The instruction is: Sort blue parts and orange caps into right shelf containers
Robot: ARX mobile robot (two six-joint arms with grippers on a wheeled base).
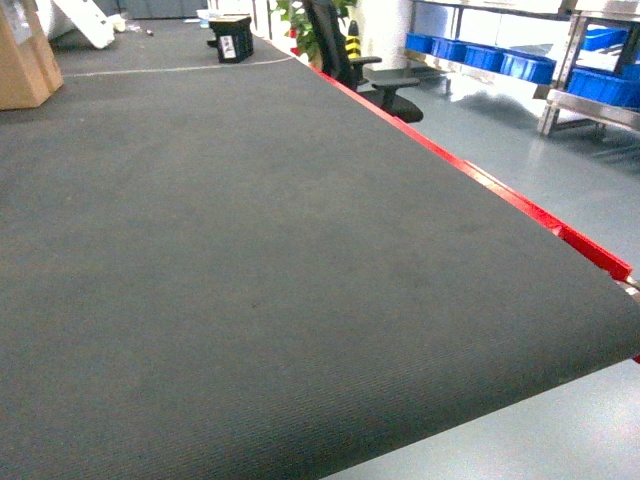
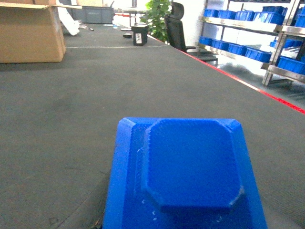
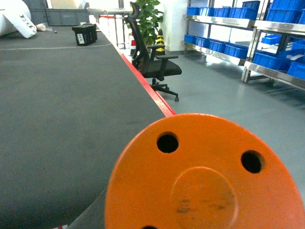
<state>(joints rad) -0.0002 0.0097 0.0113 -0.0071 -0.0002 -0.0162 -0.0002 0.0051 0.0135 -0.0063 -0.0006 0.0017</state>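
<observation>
Left wrist: blue part [image 2: 188,176] low in view; right wrist: orange cap [image 3: 205,176]; both gripped

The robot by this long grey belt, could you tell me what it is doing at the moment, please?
It seems to be carrying two pieces for sorting. The left wrist view is partly filled by a blue part, the right wrist view by an orange cap with dark holes, each close under its camera. The belt ahead lies bare in the head view. The blue crates on the steel shelf stand across the floor to the right.
</observation>
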